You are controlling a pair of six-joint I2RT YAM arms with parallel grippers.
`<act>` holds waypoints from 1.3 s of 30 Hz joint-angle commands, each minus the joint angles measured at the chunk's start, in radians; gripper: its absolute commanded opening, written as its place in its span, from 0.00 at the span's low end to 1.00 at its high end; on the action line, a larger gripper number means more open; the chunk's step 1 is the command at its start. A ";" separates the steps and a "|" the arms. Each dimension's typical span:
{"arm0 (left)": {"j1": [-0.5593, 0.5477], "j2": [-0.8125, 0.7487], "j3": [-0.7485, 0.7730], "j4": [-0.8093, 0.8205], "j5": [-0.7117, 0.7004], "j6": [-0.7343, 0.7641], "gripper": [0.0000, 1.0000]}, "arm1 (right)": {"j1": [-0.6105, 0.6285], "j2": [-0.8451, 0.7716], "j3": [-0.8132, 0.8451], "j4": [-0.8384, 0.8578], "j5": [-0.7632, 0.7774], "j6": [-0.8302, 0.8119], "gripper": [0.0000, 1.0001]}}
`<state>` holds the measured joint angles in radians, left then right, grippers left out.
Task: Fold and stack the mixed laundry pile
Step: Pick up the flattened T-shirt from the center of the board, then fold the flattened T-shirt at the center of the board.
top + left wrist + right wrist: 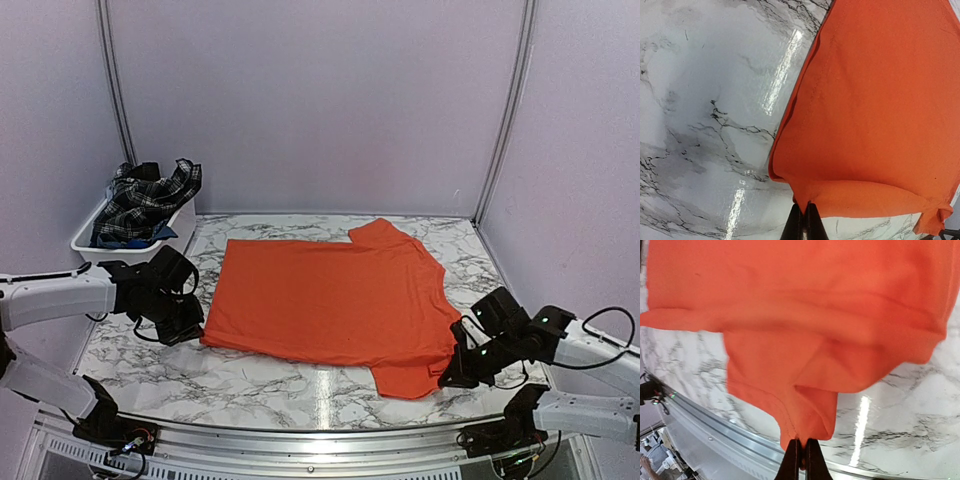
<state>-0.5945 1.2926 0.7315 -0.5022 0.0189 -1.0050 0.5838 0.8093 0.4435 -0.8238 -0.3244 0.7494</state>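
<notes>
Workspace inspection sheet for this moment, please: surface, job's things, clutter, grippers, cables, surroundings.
Surface: glossy marble-patterned table.
Job's things: orange T-shirt spread on it; plaid piece and blue cloth heaped in white bin, far left.
Clutter: nothing seen.
Grippers: left gripper shut on the T-shirt's near-left corner; right gripper shut on its near sleeve hem.
Cables: black cable loops beside right arm.
Surroundings: pale lilac walls, metal posts.

Your T-shirt (330, 300) lies flat on the bench (270, 385) between your two tools: left tool (197, 335) at its near-left corner, right tool (447, 378) at its near-right sleeve. Behind your left tool, the bin (90, 240) holds the other garments (145, 205).
</notes>
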 commanded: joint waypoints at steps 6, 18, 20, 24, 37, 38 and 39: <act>-0.014 -0.071 0.050 -0.081 -0.014 0.043 0.00 | 0.005 -0.085 0.269 0.010 0.039 0.017 0.00; 0.036 0.028 0.182 -0.100 -0.075 0.138 0.00 | -0.198 0.030 0.416 0.037 0.070 -0.076 0.00; 0.041 0.064 0.215 -0.103 -0.079 0.161 0.00 | -0.216 0.073 0.443 0.052 0.069 -0.105 0.00; 0.062 0.128 0.259 -0.106 -0.086 0.191 0.00 | -0.251 0.170 0.495 0.059 0.076 -0.161 0.00; 0.105 0.286 0.381 -0.106 -0.130 0.285 0.00 | -0.324 0.490 0.660 0.098 0.053 -0.368 0.00; 0.108 0.297 0.389 -0.106 -0.133 0.289 0.00 | -0.327 0.510 0.670 0.103 0.052 -0.378 0.00; 0.111 0.308 0.395 -0.106 -0.133 0.294 0.00 | -0.328 0.532 0.681 0.111 0.050 -0.389 0.00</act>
<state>-0.4984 1.5620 1.0866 -0.5819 -0.0772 -0.7540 0.2733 1.2861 1.0554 -0.7570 -0.2661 0.4408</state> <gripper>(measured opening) 0.010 0.004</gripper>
